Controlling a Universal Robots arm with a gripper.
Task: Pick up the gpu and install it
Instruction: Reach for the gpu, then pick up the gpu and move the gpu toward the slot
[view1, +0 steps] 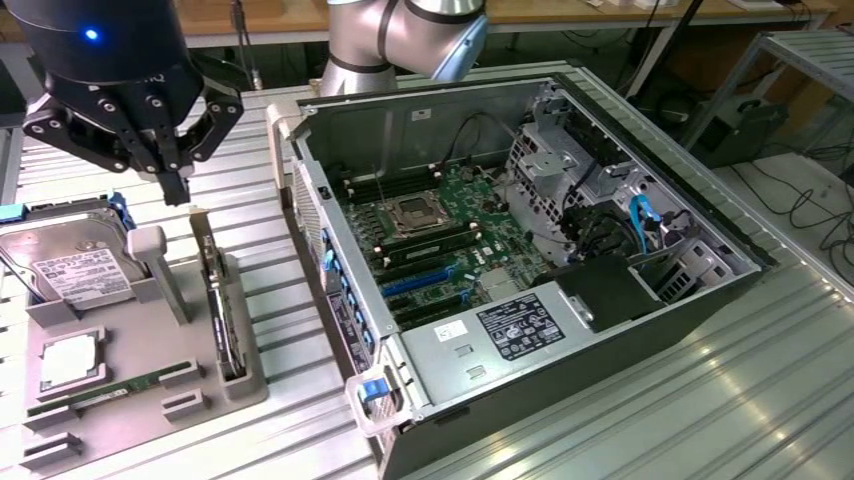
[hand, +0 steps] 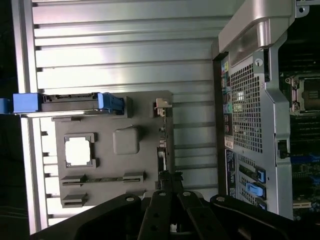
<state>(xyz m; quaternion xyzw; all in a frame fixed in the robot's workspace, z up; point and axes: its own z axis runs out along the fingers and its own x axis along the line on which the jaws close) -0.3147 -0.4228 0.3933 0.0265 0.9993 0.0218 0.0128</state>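
A ribbed metal worktop (view1: 641, 400) runs under everything I can see, with an open computer case (view1: 400, 130) on the exterior view's right and a grey tray (view1: 134, 370) on its left. The graphics card (view1: 224, 310) stands on its thin edge in a slot along the tray's side nearest the case, not in the case. On my wrist feed the graphics card (hand: 161, 150) shows edge-on as a dark line. My pincer (view1: 175, 195) is clenched with its fingers pressed together, grasping nothing, and it hangs clear above the card's far end; it does not touch. The tray also holds a hard drive (view1: 74, 265), a processor chip (view1: 67, 360) and a memory stick (view1: 114, 392).
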